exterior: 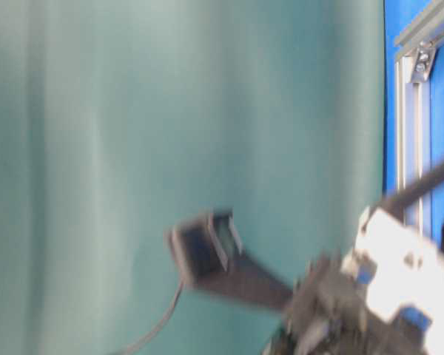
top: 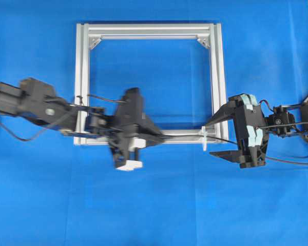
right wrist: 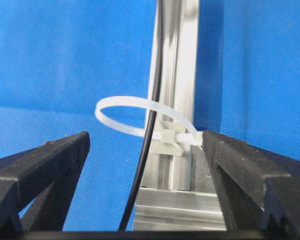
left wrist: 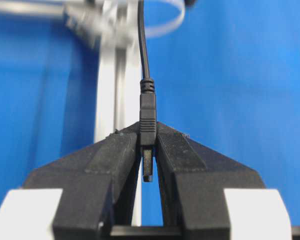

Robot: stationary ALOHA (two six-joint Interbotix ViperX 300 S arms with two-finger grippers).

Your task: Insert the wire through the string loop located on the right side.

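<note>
Two end effectors over the blue surface point(top: 159, 205) right now. Left end effector point(left wrist: 148, 155) is pinching the wire point(left wrist: 144, 45) by its plug point(left wrist: 148, 117), sitting over the frame's point(top: 149, 31) near rail. Right end effector point(right wrist: 145, 165) is spread wide, its fingers point(right wrist: 45, 165) on either side of the loop point(right wrist: 135, 107) at the frame's near right corner. From the right wrist cam, the wire already runs through the loop and along the rail.
</note>
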